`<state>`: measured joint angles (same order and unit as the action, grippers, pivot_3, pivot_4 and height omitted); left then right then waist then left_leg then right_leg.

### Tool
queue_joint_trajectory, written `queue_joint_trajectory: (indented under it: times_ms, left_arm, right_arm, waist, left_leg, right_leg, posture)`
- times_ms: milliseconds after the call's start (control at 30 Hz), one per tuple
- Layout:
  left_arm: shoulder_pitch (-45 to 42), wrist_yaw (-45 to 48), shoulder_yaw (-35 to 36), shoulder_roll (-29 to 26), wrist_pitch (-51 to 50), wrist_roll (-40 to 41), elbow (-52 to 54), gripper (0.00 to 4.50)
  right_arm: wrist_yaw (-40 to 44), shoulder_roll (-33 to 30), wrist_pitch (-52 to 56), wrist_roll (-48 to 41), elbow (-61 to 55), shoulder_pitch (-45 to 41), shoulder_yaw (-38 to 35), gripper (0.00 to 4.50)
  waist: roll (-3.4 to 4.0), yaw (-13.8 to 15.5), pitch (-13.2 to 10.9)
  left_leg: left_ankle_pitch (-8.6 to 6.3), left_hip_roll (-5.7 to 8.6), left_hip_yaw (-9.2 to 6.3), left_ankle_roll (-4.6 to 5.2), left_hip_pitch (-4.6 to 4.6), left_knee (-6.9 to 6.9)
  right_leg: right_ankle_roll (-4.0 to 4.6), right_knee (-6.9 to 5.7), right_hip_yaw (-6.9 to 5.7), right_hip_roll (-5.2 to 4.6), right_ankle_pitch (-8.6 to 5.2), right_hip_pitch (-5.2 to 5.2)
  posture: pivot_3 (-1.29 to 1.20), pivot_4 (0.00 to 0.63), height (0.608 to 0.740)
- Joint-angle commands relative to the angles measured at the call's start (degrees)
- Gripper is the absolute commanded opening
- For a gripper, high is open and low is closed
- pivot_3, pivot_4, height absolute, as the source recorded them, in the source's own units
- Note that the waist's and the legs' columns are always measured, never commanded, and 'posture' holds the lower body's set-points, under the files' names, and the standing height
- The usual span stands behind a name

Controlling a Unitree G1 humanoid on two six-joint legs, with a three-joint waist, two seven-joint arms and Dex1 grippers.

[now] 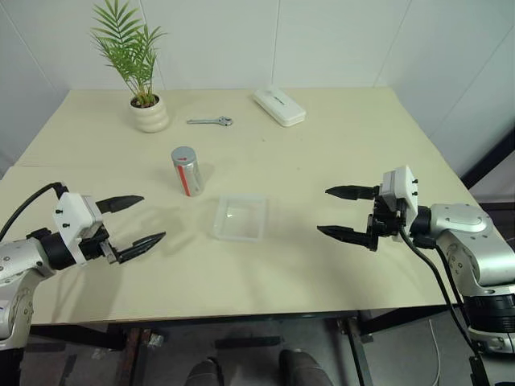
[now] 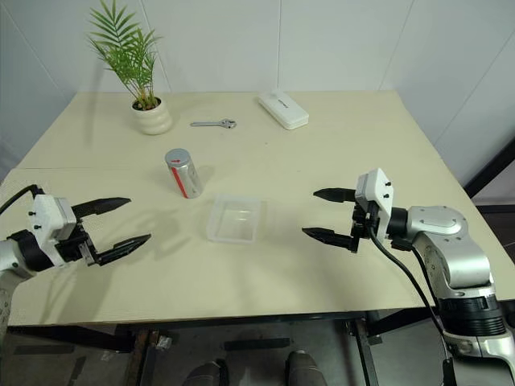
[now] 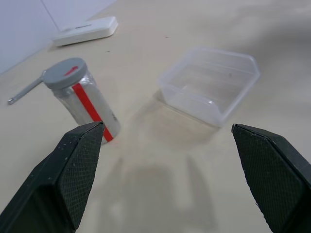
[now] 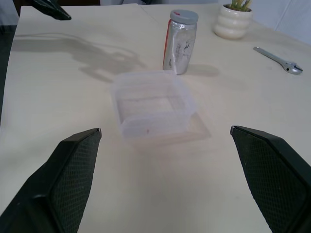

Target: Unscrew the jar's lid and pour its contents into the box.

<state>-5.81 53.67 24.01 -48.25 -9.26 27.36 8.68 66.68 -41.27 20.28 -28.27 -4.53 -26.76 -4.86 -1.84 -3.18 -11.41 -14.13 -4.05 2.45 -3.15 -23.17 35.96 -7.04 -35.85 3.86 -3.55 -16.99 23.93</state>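
Behind jar (image 1: pixel 186 170): pot (image 1: pixel 150 115), wrench (image 1: pixel 211 121).

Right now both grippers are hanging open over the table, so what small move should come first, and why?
Probably bring the left gripper toward the jar to steady it. The jar stands upright, untouched, with its lid still on, nearer that side. The box beside it is empty, and the right gripper, open and apart from both, could then take the lid.
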Motion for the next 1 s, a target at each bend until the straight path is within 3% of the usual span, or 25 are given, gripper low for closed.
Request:
queue_joint_trajectory:
  times_ms: [33, 167, 300, 467, 533, 633, 1000]
  left_arm:
    - [0.1, -0.5, 0.2, 0.4, 0.0, 0.4, 1.9, 4.47]
    - [2.1, -4.5, 0.4, 2.8, 1.3, -2.3, 2.6, 4.47]
    - [4.7, -16.0, 1.1, 10.5, -5.2, -0.7, 9.1, 4.47]
    - [2.3, -28.2, -2.3, 17.7, -6.4, -7.1, 11.0, 4.47]
    - [-3.2, -36.1, -6.4, 23.5, -3.9, -12.7, 5.4, 4.47]
    - [-8.6, -40.4, -8.5, 28.1, -1.2, -16.1, -1.6, 4.47]
    - [-27.7, -41.8, -13.2, 30.0, 9.9, -21.1, -28.1, 4.47]
  right_arm:
    - [0.4, -0.6, 0.1, -1.1, -1.2, -0.8, -0.7, 4.50]
    - [0.0, 1.1, -1.5, -0.2, 0.3, -1.5, 0.1, 4.50]
    - [-0.7, 5.1, -2.0, -1.7, 0.8, -4.5, 0.3, 4.50]
    - [-1.6, 9.3, -2.4, -2.0, 0.8, -8.9, 1.7, 4.50]
    - [-2.2, 12.3, -3.0, -2.4, 2.6, -12.4, 2.4, 4.50]
    - [-2.9, 14.9, -4.4, -0.8, 3.8, -14.1, 3.6, 4.50]
    - [-9.5, 21.4, -6.0, 1.7, 2.0, -14.6, 6.4, 4.50]
  waist:
    - [0.00, 0.0, 0.0]
    - [0.00, -0.1, 0.0]
    - [0.00, 0.0, 0.0]
    - [0.00, 0.1, 0.0]
    - [0.01, 0.3, 0.0]
    - [-0.07, 0.6, 0.0]
    - [-0.14, 1.7, 0.1]
  left_leg:
    - [0.00, 0.00, 0.00, 0.00, 0.00, 0.00]
    - [0.00, 0.00, -0.01, 0.00, 0.02, -0.01]
    - [-0.01, 0.00, -0.03, 0.02, -0.03, 0.07]
    - [0.01, 0.01, -0.08, 0.04, 0.00, 0.16]
    - [0.02, 0.04, -0.13, 0.05, 0.09, 0.21]
    - [0.12, 0.12, -0.22, 0.13, 0.06, 0.32]
    - [0.10, 0.12, -0.21, 0.08, -0.05, 0.17]
  right_leg:
    - [0.00, -0.01, 0.01, 0.00, 0.00, 0.00]
    - [0.00, -0.04, 0.01, 0.01, 0.00, 0.00]
    - [-0.06, -0.07, 0.03, 0.02, 0.03, 0.00]
    - [-0.12, -0.15, 0.04, 0.03, 0.07, -0.05]
    - [-0.15, -0.12, 0.03, 0.02, 0.10, -0.20]
    - [-0.24, -0.08, 0.03, 0.03, 0.28, -0.28]
    - [-0.24, 0.04, -0.03, 0.03, 0.25, -0.18]
  posture:
    - [0.00, 0.150, 0.740]
    - [0.00, 0.150, 0.740]
    - [0.00, 0.150, 0.740]
    - [0.00, 0.150, 0.740]
    - [0.00, 0.150, 0.740]
    - [0.00, 0.150, 0.740]
    - [0.00, 0.150, 0.740]
